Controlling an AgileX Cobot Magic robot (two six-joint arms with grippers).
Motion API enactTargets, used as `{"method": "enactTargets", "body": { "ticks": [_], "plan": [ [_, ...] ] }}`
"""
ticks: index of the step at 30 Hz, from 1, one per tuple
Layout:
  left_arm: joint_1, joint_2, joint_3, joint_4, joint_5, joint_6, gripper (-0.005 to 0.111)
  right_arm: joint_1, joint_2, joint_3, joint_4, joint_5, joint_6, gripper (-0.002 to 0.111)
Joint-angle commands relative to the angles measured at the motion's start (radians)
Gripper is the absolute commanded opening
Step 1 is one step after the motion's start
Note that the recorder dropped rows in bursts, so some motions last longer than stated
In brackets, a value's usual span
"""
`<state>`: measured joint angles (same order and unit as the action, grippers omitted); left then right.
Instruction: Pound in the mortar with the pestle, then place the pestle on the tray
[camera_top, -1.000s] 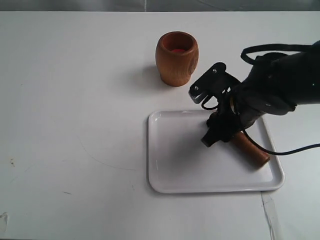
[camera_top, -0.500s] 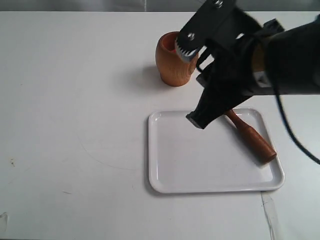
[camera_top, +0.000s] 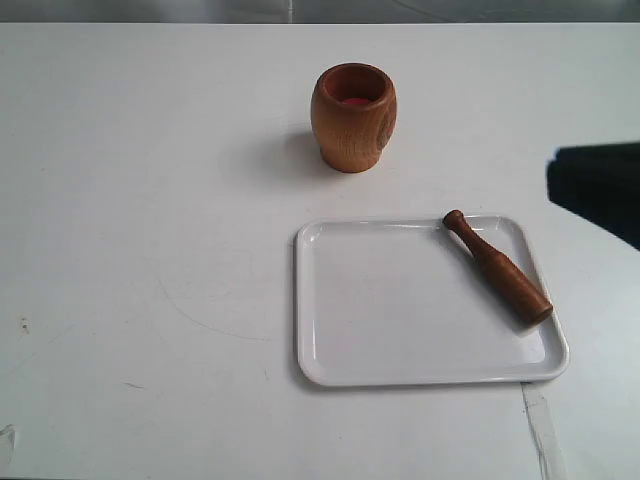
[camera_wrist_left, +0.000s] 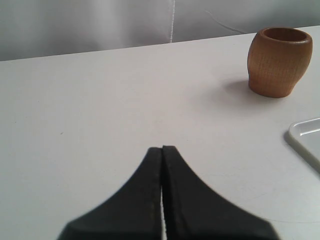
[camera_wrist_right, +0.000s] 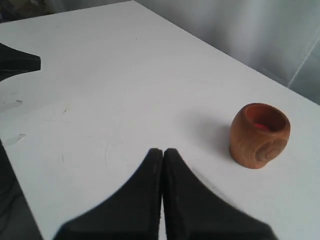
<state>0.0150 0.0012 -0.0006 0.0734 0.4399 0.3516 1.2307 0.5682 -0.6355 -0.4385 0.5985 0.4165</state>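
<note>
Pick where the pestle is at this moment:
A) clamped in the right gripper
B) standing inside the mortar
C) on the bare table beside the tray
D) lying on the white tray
D: the pestle lies diagonally on the right part of the tray with nothing holding it, and the mortar stands apart from the tray.

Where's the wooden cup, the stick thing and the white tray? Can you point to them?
mortar (camera_top: 353, 130), exterior view, on the front of its wooden wall.
pestle (camera_top: 497, 266), exterior view, on the middle of its shaft.
tray (camera_top: 385, 310), exterior view, on its bare white floor.
</note>
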Motion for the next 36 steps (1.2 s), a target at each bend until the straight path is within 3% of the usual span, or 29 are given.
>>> {"method": "enactTargets", "body": {
  "ticks": [1,8,25,30,36],
  "plan": [
    [-0.008,-0.001,0.001,-0.007,-0.003,-0.008,0.0,0.006,-0.168,0.115,0.025,0.004,0.089,0.0],
    [-0.008,-0.001,0.001,-0.007,-0.003,-0.008,0.0,0.006,-0.355,0.167,0.186,0.006,0.086,0.0],
    [-0.008,-0.001,0.001,-0.007,-0.003,-0.008,0.0,0.006,-0.434,0.167,0.186,0.004,0.089,0.0],
    [-0.008,-0.001,0.001,-0.007,-0.003,-0.008,0.0,0.006,-0.443,0.167,0.095,-0.029,0.089,0.0],
    [-0.008,-0.001,0.001,-0.007,-0.003,-0.008,0.0,-0.18,-0.509,0.22,0.026,-0.235,0.079,0.0]
  ]
}}
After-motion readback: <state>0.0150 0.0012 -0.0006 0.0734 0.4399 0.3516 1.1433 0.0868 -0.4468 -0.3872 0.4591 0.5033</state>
